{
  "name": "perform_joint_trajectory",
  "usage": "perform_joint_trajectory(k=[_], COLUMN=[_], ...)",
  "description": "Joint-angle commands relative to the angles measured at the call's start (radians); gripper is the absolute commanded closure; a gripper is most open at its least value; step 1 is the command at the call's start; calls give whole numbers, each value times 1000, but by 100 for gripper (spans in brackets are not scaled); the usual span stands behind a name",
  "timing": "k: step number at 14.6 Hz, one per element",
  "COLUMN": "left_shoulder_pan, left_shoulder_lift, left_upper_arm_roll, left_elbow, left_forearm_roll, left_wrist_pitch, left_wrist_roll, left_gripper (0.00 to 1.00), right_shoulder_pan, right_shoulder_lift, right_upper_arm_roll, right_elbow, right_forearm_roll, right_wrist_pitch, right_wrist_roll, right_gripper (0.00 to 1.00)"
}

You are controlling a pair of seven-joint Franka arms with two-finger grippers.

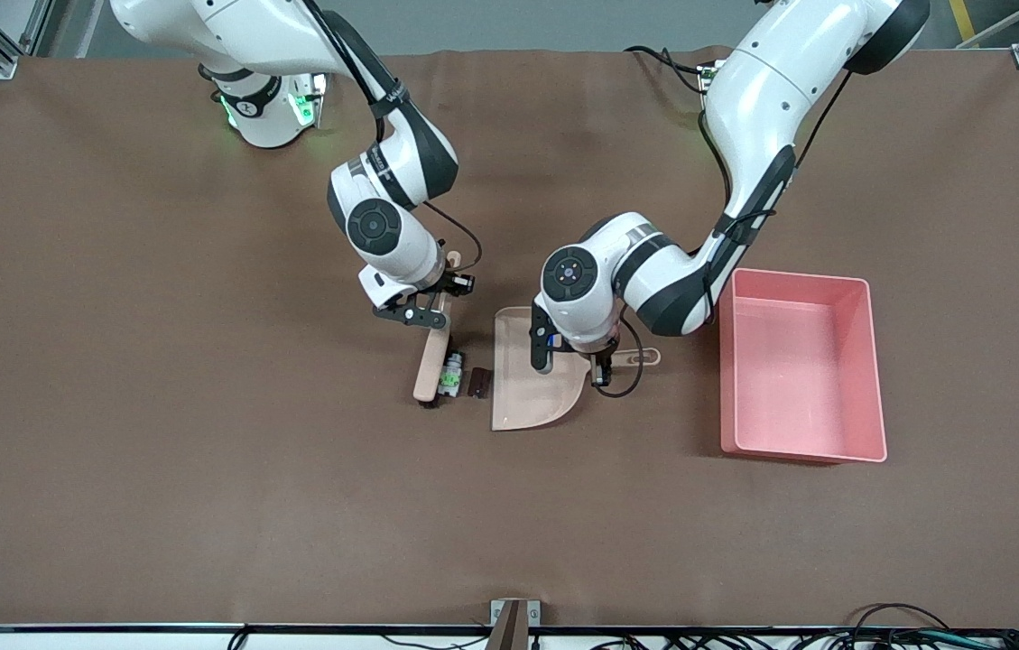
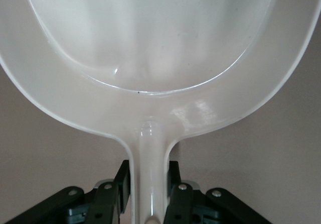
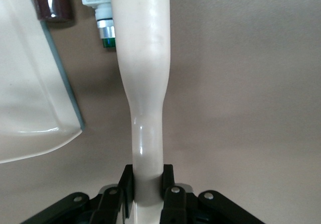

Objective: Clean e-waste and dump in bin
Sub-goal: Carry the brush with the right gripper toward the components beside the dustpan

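At the middle of the frame, the right gripper is clamping a stiff beige brush beside two tiny, light, skittish e-waste parts, while the left gripper is pinching the dustpan handle; the pink bin is sitting middle-right.

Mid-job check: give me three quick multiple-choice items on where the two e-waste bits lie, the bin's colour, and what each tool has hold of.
1. The white-and-green component and dark block lie:
A. in the bin
B. on the table between the brush and the dustpan
C. inside the dustpan

2. The bin is:
A. pink
B. blue
C. grey

3. The tools are:
A. both open
B. left tool shut on the dustpan handle, right tool shut on the brush handle
C. both shut on the bin's rim

Answers:
1 B, both bits sit on the brown table just short of the dustpan's lip.
2 A, its walls are pink.
3 B, each wrist view shows fingers clamping a handle.
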Motion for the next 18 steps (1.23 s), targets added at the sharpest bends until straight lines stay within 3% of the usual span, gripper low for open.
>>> perform_joint_trajectory(k=[1,18], left_shoulder_pan=[-10,-12], left_shoulder_lift=[14,20], left_upper_arm_roll=[2,2], left_elbow=[19,23], left_forearm_roll=[9,9], left_wrist_pitch=[-8,-8], left_wrist_roll=[-16,-18], left_gripper=[70,70], right_shoulder_pan=[30,96], right_shoulder_lift=[23,106], right_upper_arm_roll=[-10,-10], right_elbow=[44,185], right_forearm_roll=[-9,0], right_wrist_pitch=[-8,-17], right_wrist_roll=[38,137], right_gripper=[100,100])
